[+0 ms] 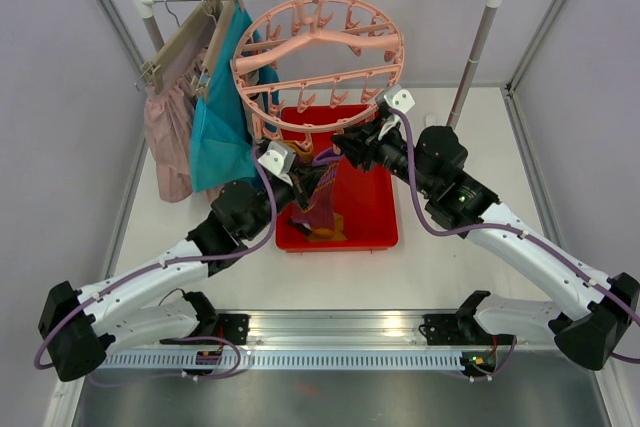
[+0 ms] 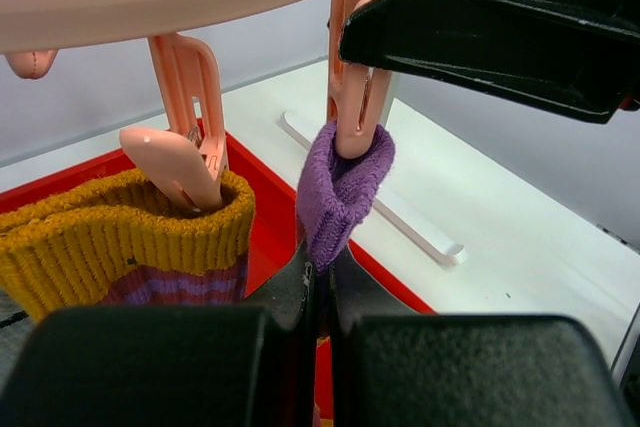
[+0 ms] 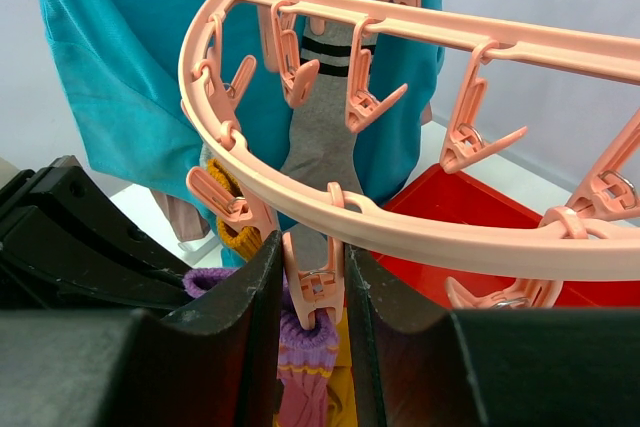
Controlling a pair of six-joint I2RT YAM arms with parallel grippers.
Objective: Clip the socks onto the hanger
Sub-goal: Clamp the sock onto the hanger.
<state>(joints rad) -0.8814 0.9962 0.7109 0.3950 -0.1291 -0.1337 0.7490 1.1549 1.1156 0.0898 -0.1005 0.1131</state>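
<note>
Teal fabric of a large garment (image 1: 215, 127) hangs at the left of the rail, apart from the work. Beside it the salmon-pink hanger (image 1: 320, 52) hangs from the same rail above a red tray (image 1: 375, 212). On the ring's near edge a mustard sock (image 2: 120, 242) is gripped at its cuff by one clip, and a grey striped sock (image 3: 325, 132) hangs from a clip on the far side. The left gripper (image 2: 320, 292) is clamped on a purple sock (image 2: 345, 192) just below its cuff, holding the cuff up against the tips of the neighbouring clip (image 2: 352, 112). The right gripper (image 3: 312, 277) is closed on that clip's upper handles, one finger on each side, apparently squeezing it. Whether the clip's tips straddle the cuff or only rest on it cannot be told. The likely risk is that the right gripper lets go while the cuff sits too shallow. The clip would then bite a thin edge or nothing, and the sock would drop into the tray once the left gripper releases. The ring hangs freely, so an uneven push could swing it, drag the clip off the cuff, or disturb the mustard sock just beside it.
</note>
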